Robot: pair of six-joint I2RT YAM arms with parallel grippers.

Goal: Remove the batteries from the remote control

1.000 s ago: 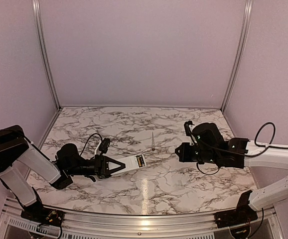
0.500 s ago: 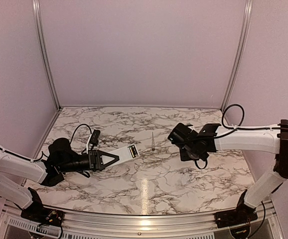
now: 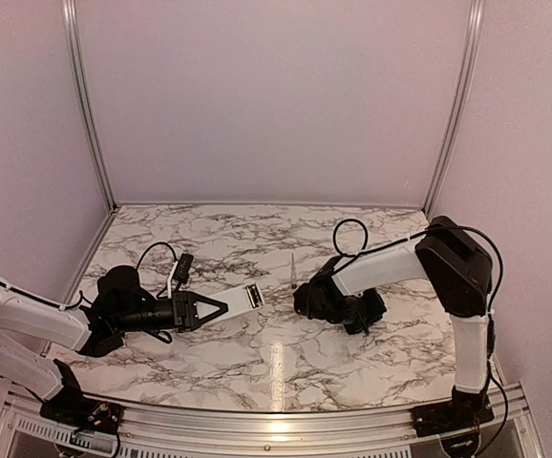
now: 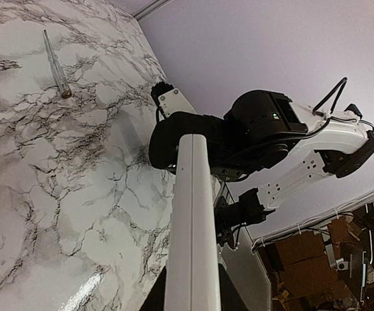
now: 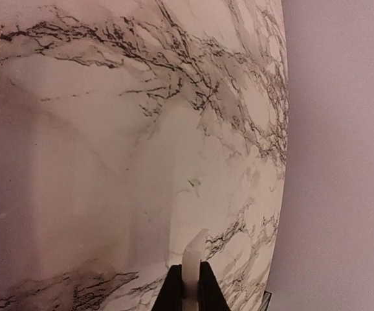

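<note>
My left gripper (image 3: 221, 305) is shut on the white remote control (image 3: 243, 300) and holds it tilted above the table, its far end pointing right. A small dark and gold patch (image 3: 254, 295) shows at that end; I cannot make out the batteries as such. In the left wrist view the remote (image 4: 192, 227) runs up between the fingers (image 4: 153, 299). My right gripper (image 3: 305, 301) is low over the table just right of the remote's end. In the right wrist view it (image 5: 191, 280) is shut on a thin white strip (image 5: 193, 254).
A long thin grey rod with a dark tip (image 3: 294, 270) lies on the marble table (image 3: 276, 363) behind the two grippers; it also shows in the left wrist view (image 4: 56, 61). Purple walls close in the back and sides.
The right arm has swung left and down, turning its gripper's fingers away from the remote's far end. The left arm has pulled back slightly to the left with the remote, then held still.
</note>
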